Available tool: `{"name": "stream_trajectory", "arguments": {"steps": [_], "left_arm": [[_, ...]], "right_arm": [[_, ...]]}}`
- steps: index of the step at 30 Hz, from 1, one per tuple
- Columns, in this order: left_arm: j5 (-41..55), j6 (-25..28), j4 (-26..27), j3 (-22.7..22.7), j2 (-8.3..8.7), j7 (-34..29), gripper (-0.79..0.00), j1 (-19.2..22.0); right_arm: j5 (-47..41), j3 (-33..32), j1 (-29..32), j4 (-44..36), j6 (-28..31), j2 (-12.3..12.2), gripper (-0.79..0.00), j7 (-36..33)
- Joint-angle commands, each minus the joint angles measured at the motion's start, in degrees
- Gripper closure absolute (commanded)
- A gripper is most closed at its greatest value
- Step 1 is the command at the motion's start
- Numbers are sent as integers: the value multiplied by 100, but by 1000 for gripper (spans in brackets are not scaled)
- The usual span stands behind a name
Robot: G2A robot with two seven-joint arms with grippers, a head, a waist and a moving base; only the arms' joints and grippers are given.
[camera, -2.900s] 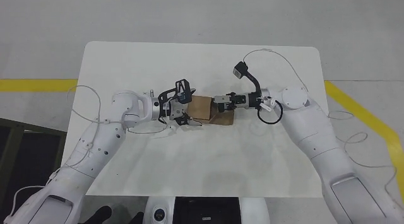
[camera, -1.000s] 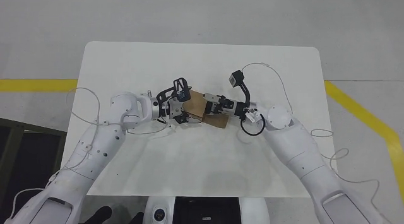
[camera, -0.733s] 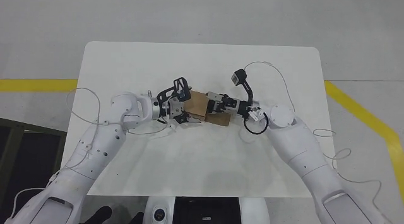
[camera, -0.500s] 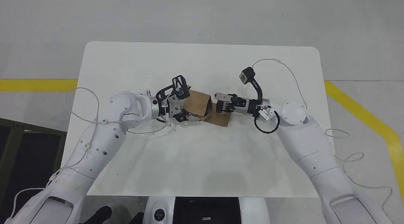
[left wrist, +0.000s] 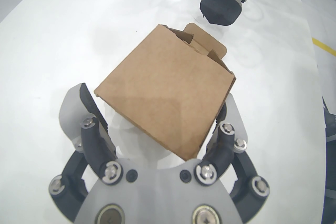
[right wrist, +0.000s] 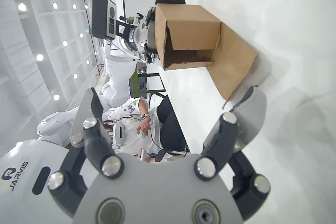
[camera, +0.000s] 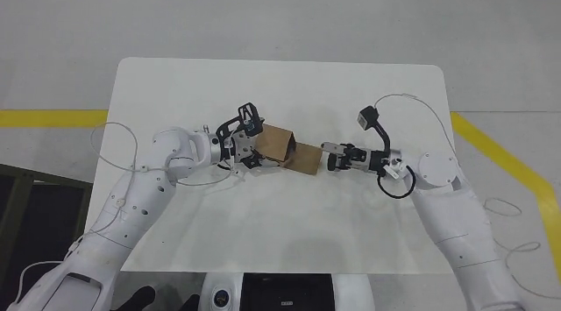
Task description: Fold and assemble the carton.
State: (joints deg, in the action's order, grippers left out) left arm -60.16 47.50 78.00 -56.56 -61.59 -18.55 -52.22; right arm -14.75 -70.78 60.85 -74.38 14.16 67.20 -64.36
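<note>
At table [camera: 394, 223] centre, the carton [camera: 279, 144] sits askew between the left gripper's 2 wide-open fingers at the closed end, not pinched.

Likely reason for this placement: to steady the body with the open end [right wrist: 189, 57] toward the other arm, so the flaps are reachable.

1 long flap [right wrist: 236, 62] lies flat on the table, running out from the open end toward the right gripper [right wrist: 170, 93]. Shorter tabs show at the mouth in the left wrist view; their number is unclear.

Right gripper: claw spread wide, holding nothing, just beside the flap's free edge, not touching as far as I can tell.

Pose:
- Left arm: elbow bent, forearm running across the table to the carton.
- Right arm: forearm low and nearly level, pointing at the open end. The wrist is rolled, so 1 finger sits down by the table near the flap and the other is above.

Judgement: the orientation suits taking the flap edge to fold it up. Closing is not yet done.
</note>
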Motion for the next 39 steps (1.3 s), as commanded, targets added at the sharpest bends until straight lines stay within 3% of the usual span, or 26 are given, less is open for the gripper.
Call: {"name": "stream_trajectory", "arguments": {"steps": [1,15,22,29,39], "left_arm": [[-28,0,17,2,1,6,-785,-7],[-53,-14,43,-15,1,6,-785,-31],[-66,-14,49,-7,-2,2,-785,-36],[-80,-1,57,-1,-4,-14,-785,-39],[-111,-3,64,-14,-2,-3,-785,-57]], "right_arm": [[28,96,-14,76,32,16,-785,68],[-722,791,-499,1020,560,239,-785,23],[-1405,834,-668,1101,915,309,-785,-244],[-1491,902,-802,1393,1062,345,-785,-271],[-1783,1111,-1142,1571,1373,432,-785,-925]]}}
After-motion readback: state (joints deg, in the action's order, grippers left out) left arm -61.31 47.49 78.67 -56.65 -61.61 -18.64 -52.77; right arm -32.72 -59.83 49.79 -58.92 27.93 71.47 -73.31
